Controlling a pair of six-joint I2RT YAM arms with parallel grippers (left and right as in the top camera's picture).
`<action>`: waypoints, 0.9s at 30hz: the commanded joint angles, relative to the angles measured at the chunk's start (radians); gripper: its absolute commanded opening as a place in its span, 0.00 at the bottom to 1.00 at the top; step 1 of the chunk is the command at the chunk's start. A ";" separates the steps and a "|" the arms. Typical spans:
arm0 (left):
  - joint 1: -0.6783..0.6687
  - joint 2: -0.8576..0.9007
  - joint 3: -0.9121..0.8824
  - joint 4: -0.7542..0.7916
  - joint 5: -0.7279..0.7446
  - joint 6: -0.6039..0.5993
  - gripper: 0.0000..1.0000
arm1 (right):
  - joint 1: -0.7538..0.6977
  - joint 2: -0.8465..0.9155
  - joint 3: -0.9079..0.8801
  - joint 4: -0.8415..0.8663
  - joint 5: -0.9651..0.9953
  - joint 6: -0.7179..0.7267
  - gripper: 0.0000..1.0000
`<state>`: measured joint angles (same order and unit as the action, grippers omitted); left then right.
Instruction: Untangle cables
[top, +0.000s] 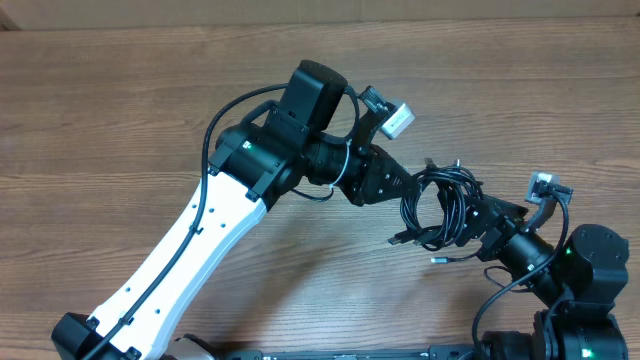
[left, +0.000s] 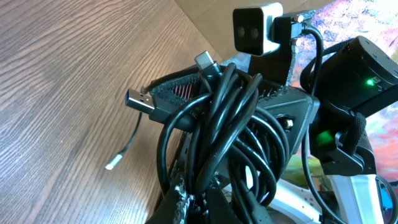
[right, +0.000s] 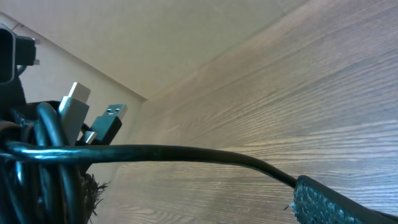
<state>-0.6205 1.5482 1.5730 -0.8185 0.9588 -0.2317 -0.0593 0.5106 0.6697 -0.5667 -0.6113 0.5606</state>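
Locate the left gripper (top: 412, 195) at the end of the long white arm. Its jaws are together, clamped on the cables (top: 445, 205). In the left wrist view the taped finger pads (left: 177, 196) pinch the lower end of the bundle, and the loops rise away from the fingertips.

The cables form one tight coil of black loops directly ahead of the left fingertips, between the two grippers. The coil is held off the table (top: 120, 100). Note the plug ends:
- A flat USB plug (left: 140, 99) sticks out sideways from the coil, beyond the left fingertips.
- A smaller plug tip (left: 205, 60) points up from the far top of the coil.
- One thin strand runs away from the bundle to a pale tip (top: 437, 259), apart from the coil and near the right gripper (top: 483, 222). You cannot tell whether the tip touches the table.

The right gripper faces the left one from the far side of the coil. Its jaws stand wide apart. In the right wrist view one strand crosses the gap and meets the textured finger (right: 329, 202); the coil and two plugs (right: 111, 118) crowd the opposite finger. The right fingers touch the main coil.
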 joint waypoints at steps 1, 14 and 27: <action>-0.028 -0.017 0.006 0.003 0.116 0.023 0.04 | -0.002 0.000 0.018 -0.011 0.070 -0.020 1.00; -0.028 -0.017 0.006 0.015 0.119 0.092 0.04 | -0.002 0.000 0.018 -0.166 0.299 -0.020 1.00; -0.028 -0.017 0.006 0.014 0.010 0.097 0.04 | -0.002 0.000 0.018 -0.167 0.211 -0.019 1.00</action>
<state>-0.6418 1.5486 1.5723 -0.8047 0.9554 -0.1566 -0.0517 0.5087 0.6735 -0.7334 -0.4259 0.5274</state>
